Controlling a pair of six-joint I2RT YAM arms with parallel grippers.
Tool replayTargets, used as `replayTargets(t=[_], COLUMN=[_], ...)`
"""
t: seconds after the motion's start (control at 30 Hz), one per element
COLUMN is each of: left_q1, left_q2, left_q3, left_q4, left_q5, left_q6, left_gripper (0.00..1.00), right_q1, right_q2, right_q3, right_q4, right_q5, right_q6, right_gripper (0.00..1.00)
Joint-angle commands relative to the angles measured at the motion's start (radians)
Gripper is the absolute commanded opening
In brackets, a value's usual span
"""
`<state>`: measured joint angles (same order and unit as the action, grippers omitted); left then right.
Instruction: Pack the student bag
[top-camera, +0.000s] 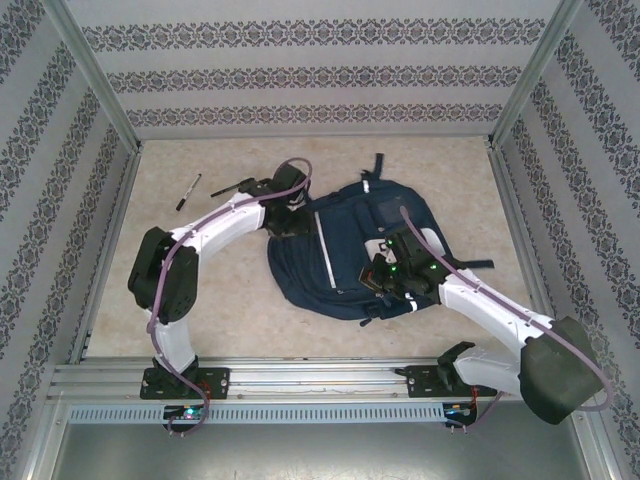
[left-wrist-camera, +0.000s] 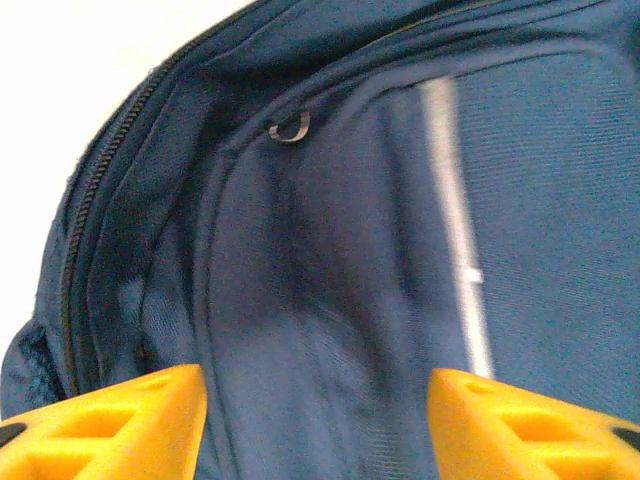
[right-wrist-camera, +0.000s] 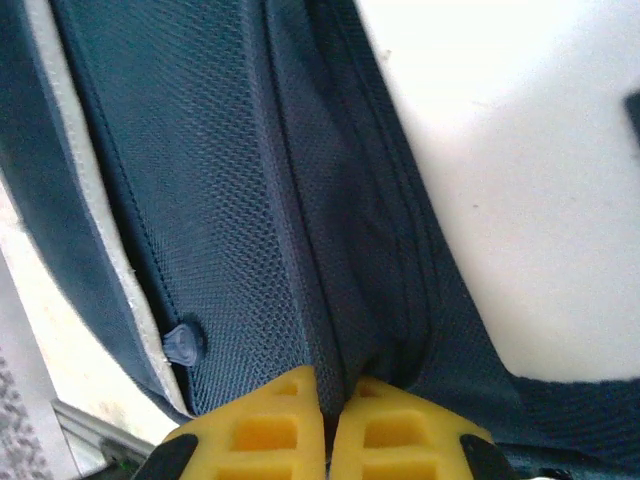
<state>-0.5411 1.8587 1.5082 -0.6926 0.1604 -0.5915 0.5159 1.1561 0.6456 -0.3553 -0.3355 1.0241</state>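
From above, the student bag lies in the middle of the surface, and a pen lies out at the far left, so packing looks unfinished. In the left wrist view, the left jaws are apart over its blue cloth, holding nothing. In the right wrist view, the right jaws are pinched tight on a fold of the bag.

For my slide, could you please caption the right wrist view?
Right tool shut, pinching a fabric fold of the student bag.

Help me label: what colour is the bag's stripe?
White. The stripe shows best in the left wrist view.
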Motion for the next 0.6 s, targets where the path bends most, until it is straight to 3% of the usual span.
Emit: replayTargets(t=[0.0,0.1,0.13,0.2,0.3,0.4,0.57], left_q1=[-0.007,-0.008,-0.012,-0.040,-0.166,-0.262,-0.267], left_q2=[-0.052,-0.162,-0.202,-0.271,-0.331,-0.352,-0.357], left_q3=[0.031,-0.101,-0.147,-0.226,-0.277,-0.305,-0.377], left_q4=[-0.070,-0.083,-0.095,-0.092,-0.038,0.029,0.114], left_q5=[0.048,0.061,0.074,0.113,0.128,0.098,0.096], left_q6=[0.126,0.033,-0.010,-0.077,-0.073,-0.052,-0.138], left_gripper=[0.61,0.60,0.57,0.55,0.54,0.56,0.55], right_q1=[-0.027,-0.058,-0.060,-0.063,-0.063,-0.068,-0.051], right_q2=[0.006,0.033,0.039,0.048,0.053,0.046,0.004], right_q3=[0.031,0.074,0.097,0.166,0.260,0.330,0.307], right_q4=[0.047,-0.029,-0.080,-0.244,-0.425,-0.439,-0.322], right_q5=[0.004,-0.105,-0.135,-0.124,-0.052,-0.026,-0.049], right_q6=[0.038,-0.065,-0.113,-0.268,-0.507,-0.757,-1.459], right_gripper=[0.09,0.33,0.36,0.39,0.42,0.44,0.48])
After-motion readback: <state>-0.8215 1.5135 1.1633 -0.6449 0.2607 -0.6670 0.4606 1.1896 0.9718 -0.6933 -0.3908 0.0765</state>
